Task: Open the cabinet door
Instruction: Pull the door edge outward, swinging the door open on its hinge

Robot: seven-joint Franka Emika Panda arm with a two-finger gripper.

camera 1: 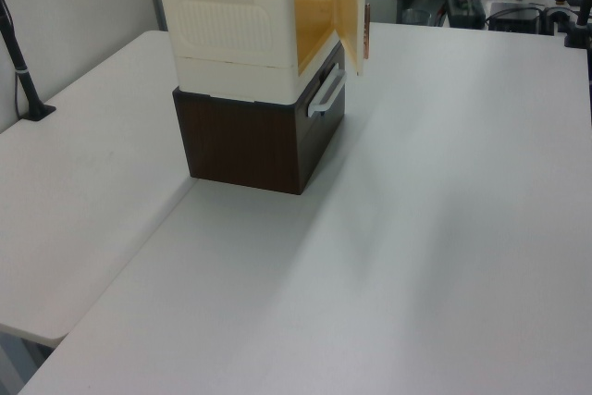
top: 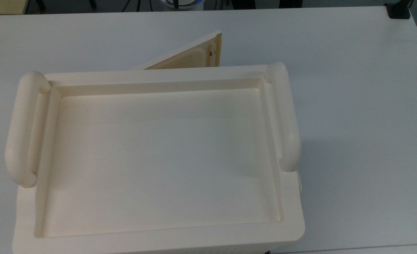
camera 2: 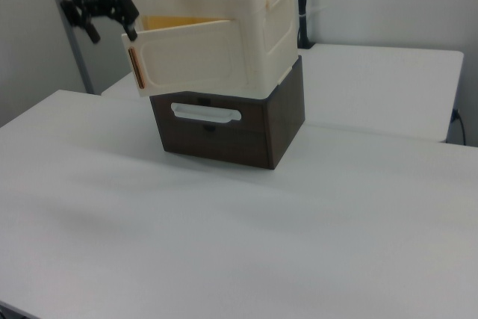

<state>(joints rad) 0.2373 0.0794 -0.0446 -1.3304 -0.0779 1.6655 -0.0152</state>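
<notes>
cabinet door point(camera 2: 190, 57) stands partly open, swung outward from the front of the cream cabinet point(camera 2: 224, 16). its hinged side stays at the right view's right; its free edge juts toward the right view's left. in the top view the cabinet door point(top: 190, 56) angles away from the cabinet's upper edge. in the left view the cabinet door point(camera 1: 350, 6) projects toward the left view's right, showing an orange-tinted interior behind it. the cream cabinet sits on a dark brown drawer unit point(camera 2: 231, 121) with a pale handle point(camera 2: 205, 113), all on a white table point(camera 2: 314, 222). gripper point(camera 2: 112, 19) hangs in the right view just to the left of the door's free edge, clear of it, fingers spread apart and holding nothing. rounded side handles point(top: 287, 116) flank the recessed tray top point(top: 159, 155).
</notes>
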